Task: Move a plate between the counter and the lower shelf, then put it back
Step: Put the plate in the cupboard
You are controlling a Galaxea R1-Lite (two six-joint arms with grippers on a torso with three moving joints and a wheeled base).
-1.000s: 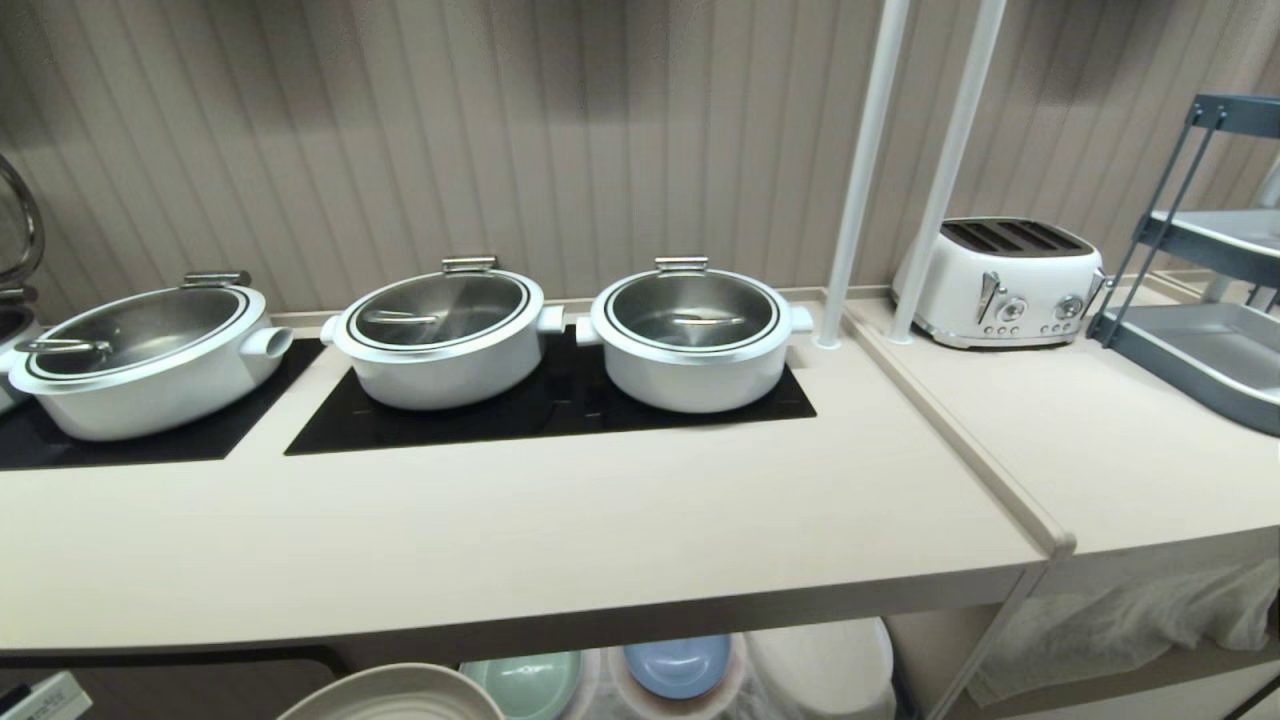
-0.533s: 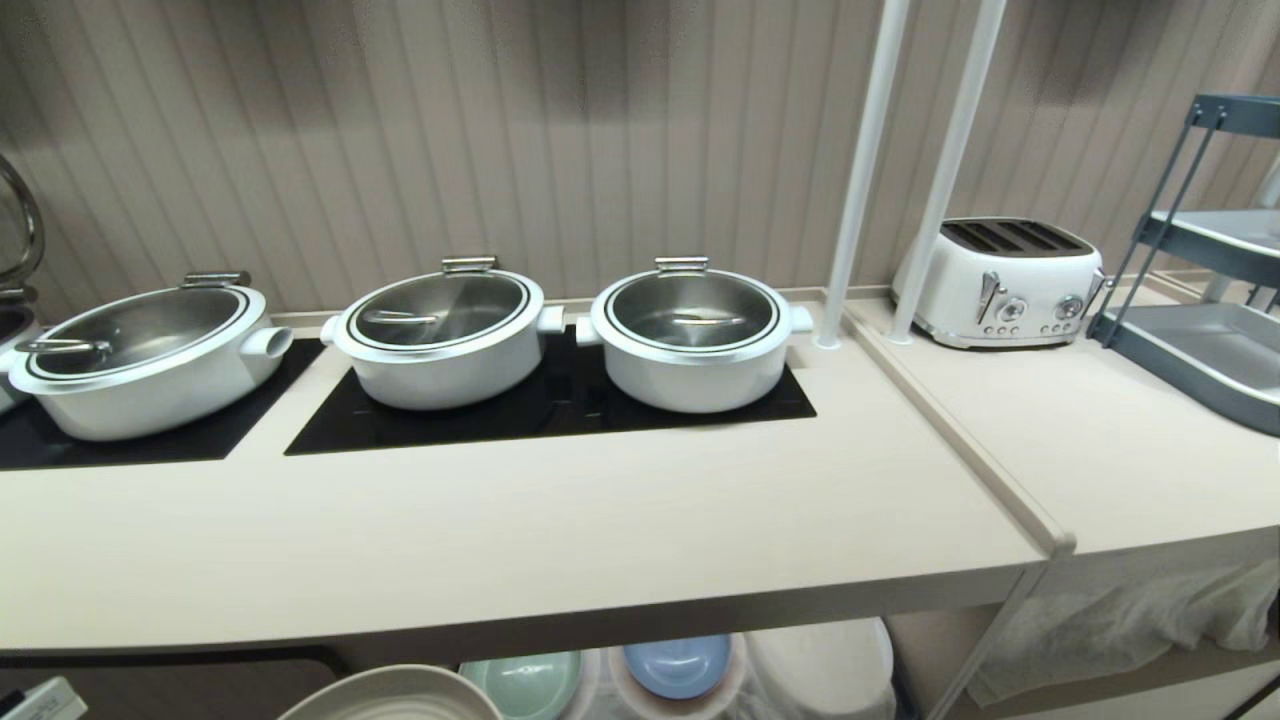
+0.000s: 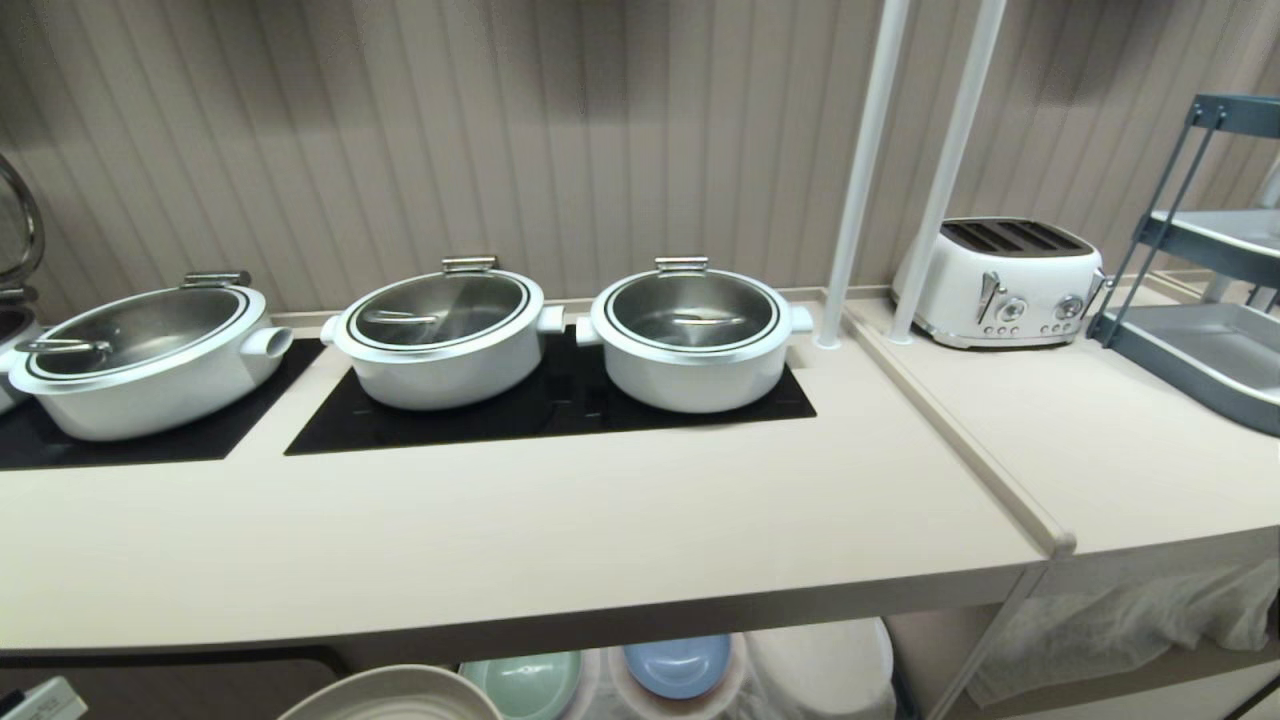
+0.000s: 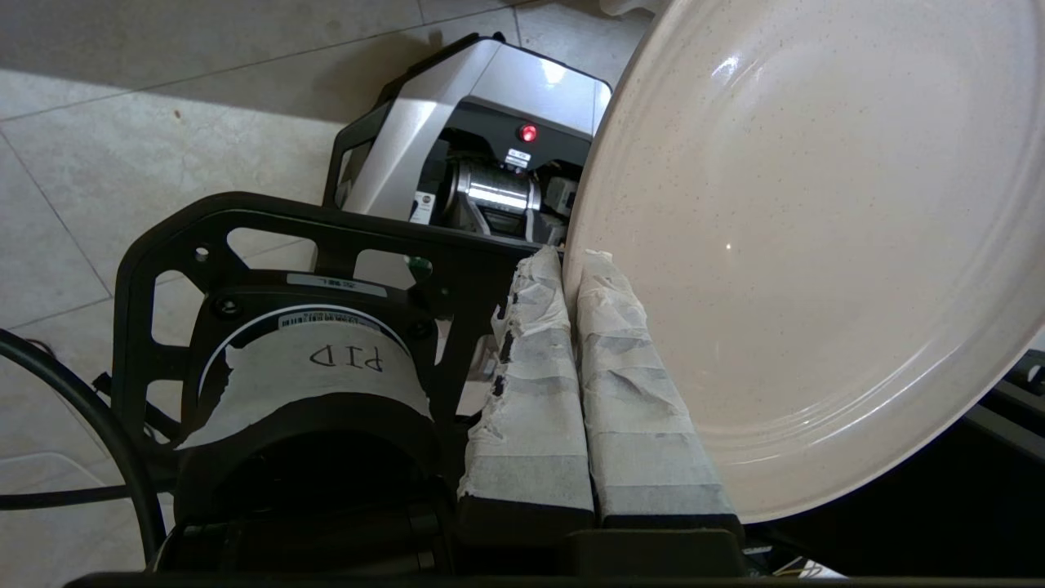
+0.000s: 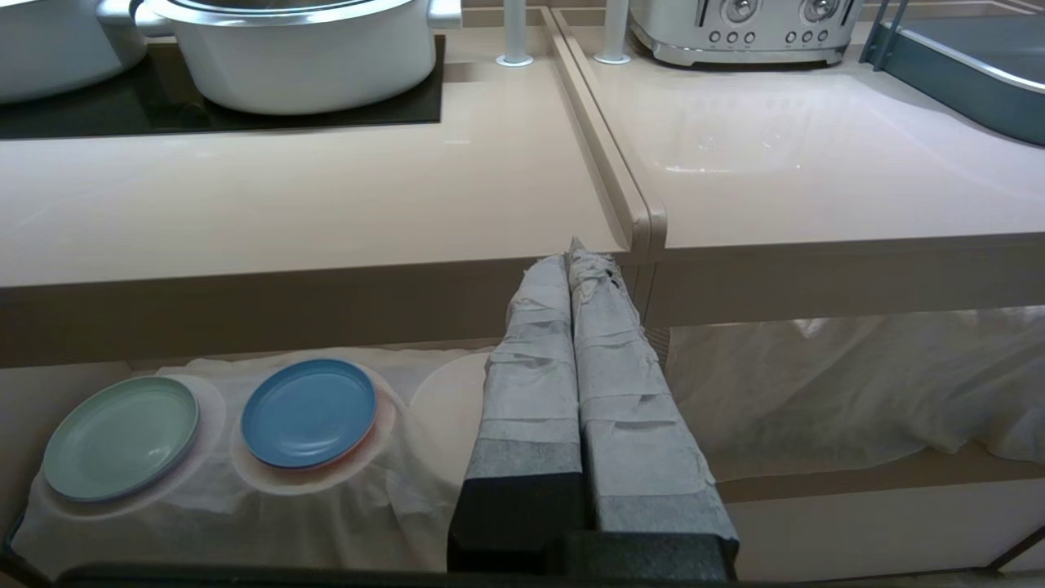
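Pinching the plate point(image 4: 800, 245) by its rim, the left gripper point(image 4: 575, 384) holds it low, bottom left of the head view, below the counter point(image 3: 560, 530). Next, I'd judge, comes lifting it onto that top.

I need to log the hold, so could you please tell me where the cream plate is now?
The plate is gripped by its rim in the left tool, low at the head view's bottom left, below the counter edge.

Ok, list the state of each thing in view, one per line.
plate: tilted, rim pinched by the left end effector.
right end effector: shut, empty, in front of the counter edge.
three pots: lids on.
mint-green plate: flat on the cloth-draped lower shelf.
blue plate: same.
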